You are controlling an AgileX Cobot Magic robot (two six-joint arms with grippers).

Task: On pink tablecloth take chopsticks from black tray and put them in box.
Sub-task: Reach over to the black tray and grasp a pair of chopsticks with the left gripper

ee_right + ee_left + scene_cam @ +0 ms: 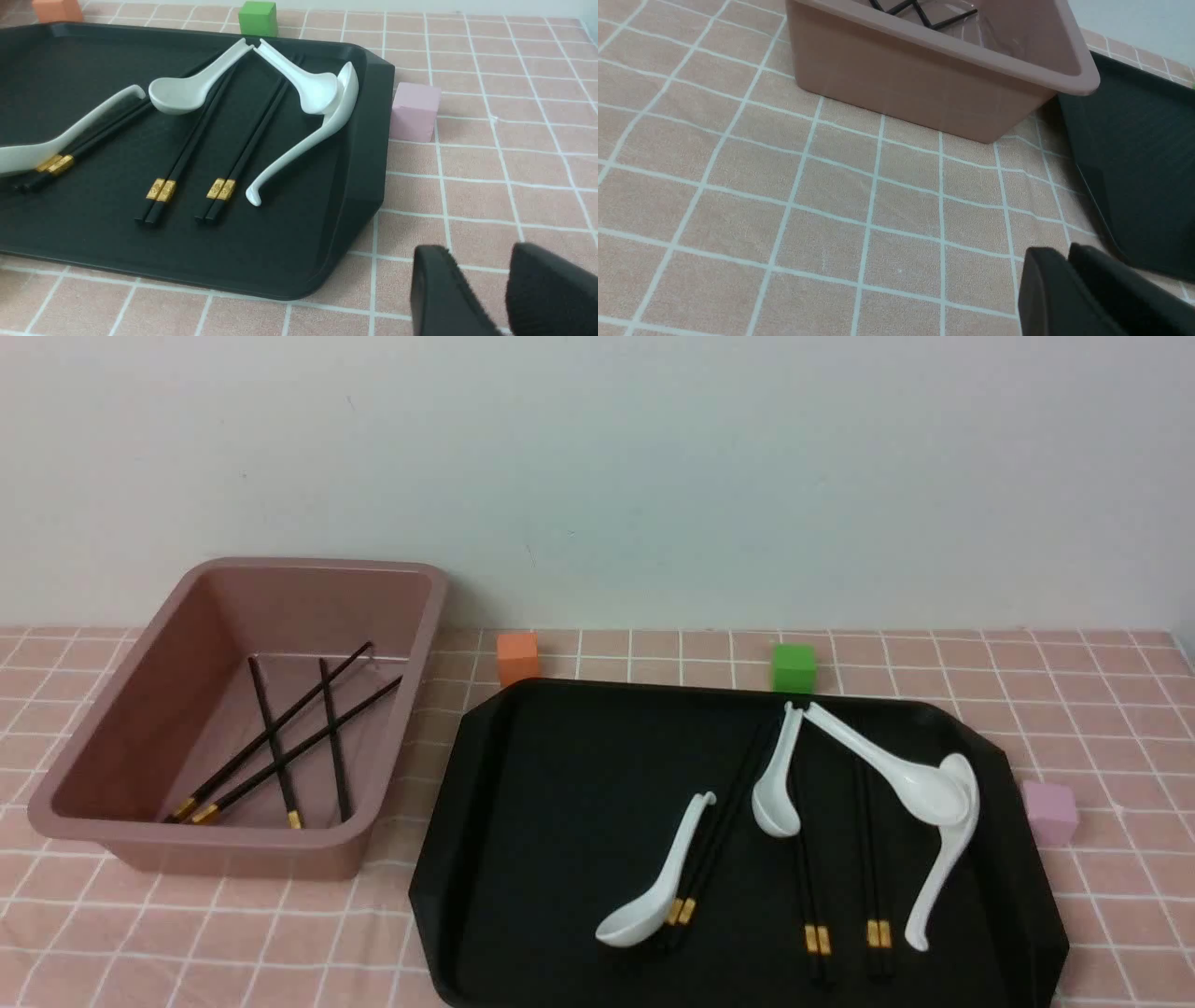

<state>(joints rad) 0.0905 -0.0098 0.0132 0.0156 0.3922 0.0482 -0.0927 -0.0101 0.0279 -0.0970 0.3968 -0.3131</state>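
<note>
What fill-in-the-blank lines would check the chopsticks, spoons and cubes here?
The deep pink-brown plastic box holds ___ long black gold-banded chopsticks.
The flat matte black tray carries ___ glossy white soup spoons.
Chopstick pairs on that tray: ___.
The small cube nearest the box is ___.
Missing: four; four; three; orange.

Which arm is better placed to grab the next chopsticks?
Right. The black gold-banded chopsticks lie in the right half of the flat black tray, near the open right gripper; the left gripper hangs by the pink-brown plastic tub.
</note>
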